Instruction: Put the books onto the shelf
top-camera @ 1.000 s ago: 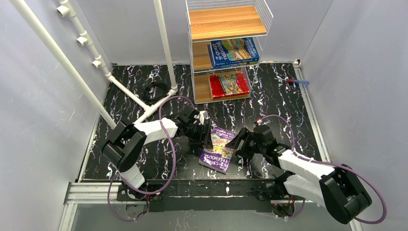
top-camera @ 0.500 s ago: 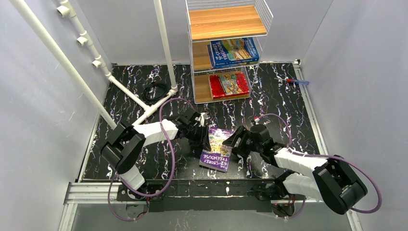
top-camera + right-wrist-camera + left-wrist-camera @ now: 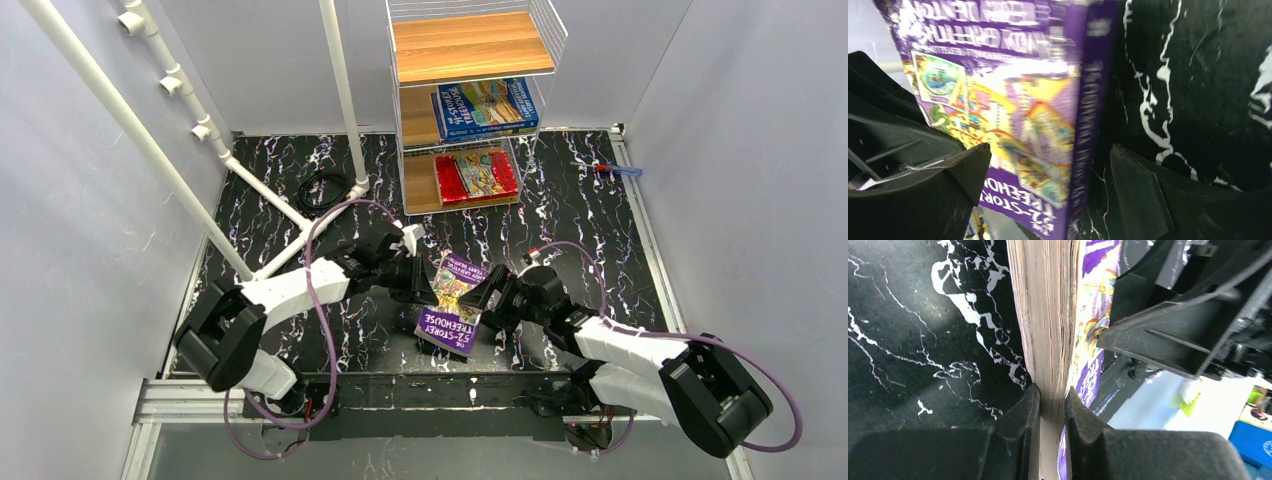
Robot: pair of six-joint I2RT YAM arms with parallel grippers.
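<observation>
Newly tipped up, the purple book [image 3: 452,303] sits pinched in our outstretched left gripper [image 3: 427,286]; our right gripper [image 3: 481,299] gapes around its spine.

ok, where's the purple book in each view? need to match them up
Top external: purple book sits low centre.
Left wrist: centre, its page edges run up the picture, pinched in the left end effector.
Right wrist: fills the upper left, cover facing the camera.
Shared landmark: black marbled tabletop.
</observation>
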